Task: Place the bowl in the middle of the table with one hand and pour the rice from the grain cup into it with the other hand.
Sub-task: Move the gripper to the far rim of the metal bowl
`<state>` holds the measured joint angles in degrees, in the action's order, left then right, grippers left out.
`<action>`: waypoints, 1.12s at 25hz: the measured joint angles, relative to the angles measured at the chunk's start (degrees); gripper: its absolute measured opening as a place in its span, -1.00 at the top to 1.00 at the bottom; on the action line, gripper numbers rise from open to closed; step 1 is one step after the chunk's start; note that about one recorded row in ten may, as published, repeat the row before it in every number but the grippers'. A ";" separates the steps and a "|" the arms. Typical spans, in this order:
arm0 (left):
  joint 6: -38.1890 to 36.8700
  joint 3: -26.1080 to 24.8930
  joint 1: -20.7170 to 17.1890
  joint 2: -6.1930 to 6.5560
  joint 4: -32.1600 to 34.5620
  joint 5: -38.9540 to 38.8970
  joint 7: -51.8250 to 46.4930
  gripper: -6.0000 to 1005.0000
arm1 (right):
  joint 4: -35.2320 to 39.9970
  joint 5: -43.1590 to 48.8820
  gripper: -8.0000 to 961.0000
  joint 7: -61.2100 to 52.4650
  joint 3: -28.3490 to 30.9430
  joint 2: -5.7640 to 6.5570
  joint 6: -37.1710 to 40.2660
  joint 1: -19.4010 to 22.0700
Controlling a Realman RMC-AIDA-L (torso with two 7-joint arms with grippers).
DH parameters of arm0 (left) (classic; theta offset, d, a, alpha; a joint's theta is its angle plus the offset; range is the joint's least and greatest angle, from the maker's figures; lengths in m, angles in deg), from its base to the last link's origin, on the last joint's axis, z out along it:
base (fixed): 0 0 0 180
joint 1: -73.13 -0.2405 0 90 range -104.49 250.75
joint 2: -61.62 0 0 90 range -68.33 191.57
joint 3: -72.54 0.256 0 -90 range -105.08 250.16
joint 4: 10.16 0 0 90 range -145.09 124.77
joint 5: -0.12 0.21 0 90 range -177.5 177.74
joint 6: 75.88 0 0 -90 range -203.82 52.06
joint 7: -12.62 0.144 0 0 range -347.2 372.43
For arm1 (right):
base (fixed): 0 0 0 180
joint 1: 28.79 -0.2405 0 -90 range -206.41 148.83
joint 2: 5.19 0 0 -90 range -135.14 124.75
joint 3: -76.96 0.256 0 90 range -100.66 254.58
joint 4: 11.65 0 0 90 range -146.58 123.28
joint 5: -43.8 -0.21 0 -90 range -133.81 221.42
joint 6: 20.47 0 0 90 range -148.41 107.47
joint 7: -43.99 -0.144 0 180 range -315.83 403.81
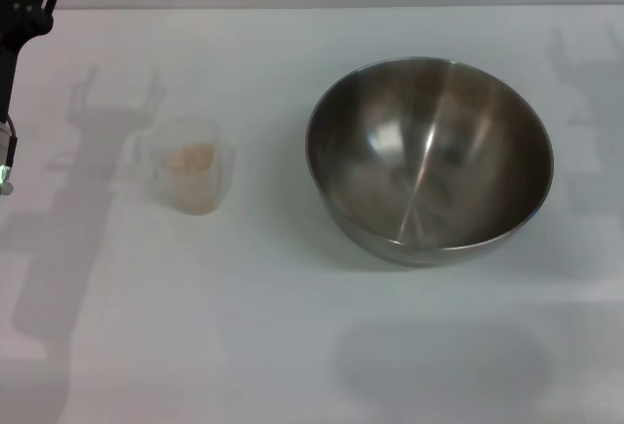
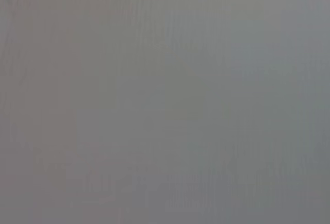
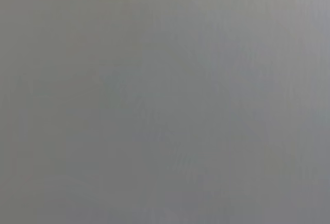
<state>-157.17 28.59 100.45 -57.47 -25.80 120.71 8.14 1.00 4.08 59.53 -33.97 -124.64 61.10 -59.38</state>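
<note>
Steel bowl and grain cup sit apart on my table; nothing is held.

I see the stainless bowl (image 1: 429, 159) upright right of centre on the white table (image 1: 292, 327), and the clear grain cup (image 1: 189, 167) with rice (image 1: 189, 161) left of centre. My left gripper (image 1: 19, 15) pokes in at the upper left edge; it is open. Both wrist views show blank grey.

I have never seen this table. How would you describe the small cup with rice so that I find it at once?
Start from the plain white tabletop and find the large round stainless steel bowl right of centre. On the bowl's left, apart from it, stands a small clear plastic measuring cup holding pale beige rice grains. It is transparent and far smaller than the shiny, empty bowl.
</note>
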 joint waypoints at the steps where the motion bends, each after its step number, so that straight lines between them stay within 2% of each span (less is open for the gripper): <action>1: 0.00 0.02 -0.03 0.00 0.00 0.00 0.00 -0.72 | 0.00 0.00 -0.55 0.45 0.01 0.01 0.19 0.04; 14: -0.03 0.18 -0.26 0.00 -0.23 0.00 0.00 -0.72 | 0.64 -0.03 -0.55 6.11 0.20 0.00 1.00 0.27; 18: -0.03 0.18 -0.25 0.01 -0.27 -0.01 0.00 -0.72 | 7.73 -0.20 -0.55 13.45 2.99 -0.01 -3.97 0.87; 22: -0.09 0.16 -0.28 0.01 -0.27 -0.01 0.00 -0.72 | 25.37 -0.32 -0.55 19.00 8.05 -0.19 -22.99 4.18; 23: -0.15 0.16 -0.33 0.01 -0.27 -0.02 0.00 -0.72 | 31.69 -0.34 -0.55 19.17 10.21 -0.23 -33.19 5.10; 24: -0.38 0.16 -0.40 0.01 -0.27 0.00 0.00 -0.72 | 35.09 -0.36 -0.55 18.96 11.51 -0.21 -39.66 5.39; 26: -0.47 0.16 -0.45 0.01 -0.27 -0.01 -0.01 -0.72 | 42.68 -0.35 -0.55 16.89 14.96 -0.03 -58.35 5.40; 28: -0.60 0.14 -0.50 0.03 -0.27 0.00 -0.21 -0.72 | 47.68 -0.35 -0.55 15.07 17.95 0.19 -72.27 4.75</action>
<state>-157.77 28.74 99.95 -57.44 -26.07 120.71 7.93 48.68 3.72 74.60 -16.03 -124.45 -11.17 -54.62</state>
